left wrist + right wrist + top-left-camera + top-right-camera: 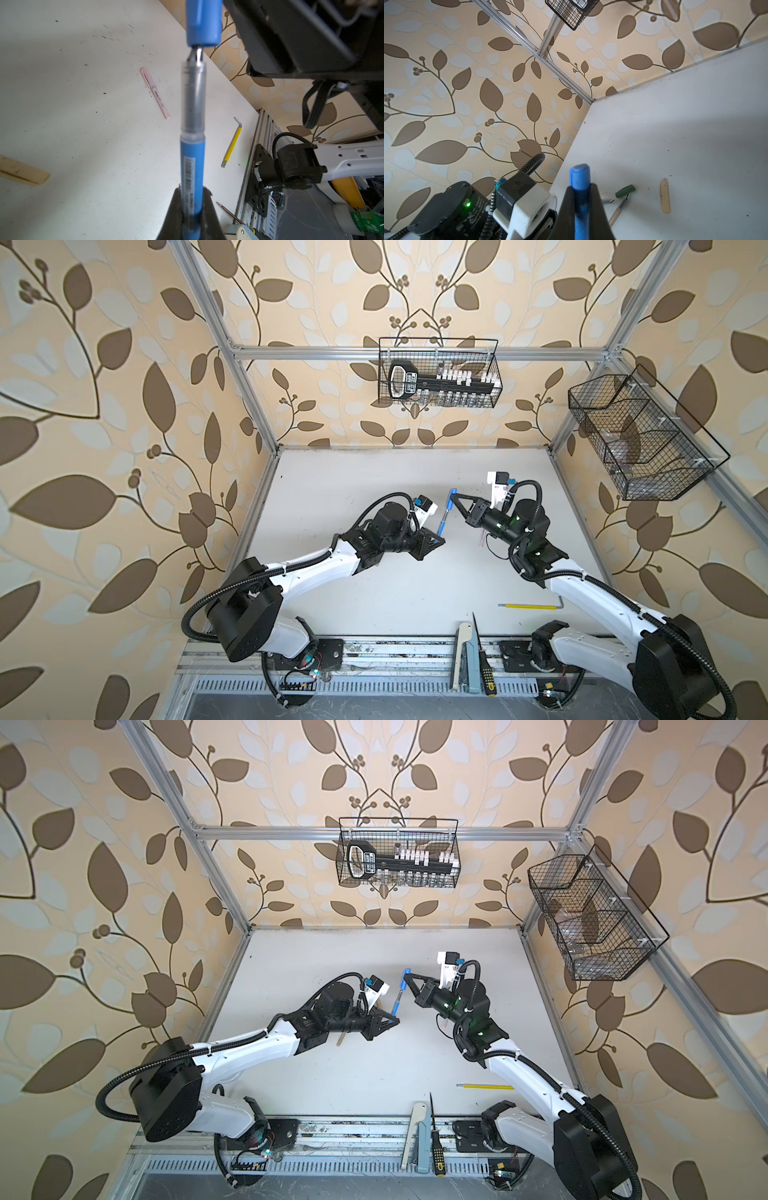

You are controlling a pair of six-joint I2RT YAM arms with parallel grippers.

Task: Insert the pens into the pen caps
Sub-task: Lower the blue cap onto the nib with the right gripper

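One green cap (625, 191): right wrist only

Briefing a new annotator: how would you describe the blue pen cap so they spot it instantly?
Above the white table, find where the arms' tips nearly meet. The right gripper pinches the blue pen cap at the tip of the blue pen in the left gripper. It is the only cap aloft; the green cap and tan cap lie on the table.
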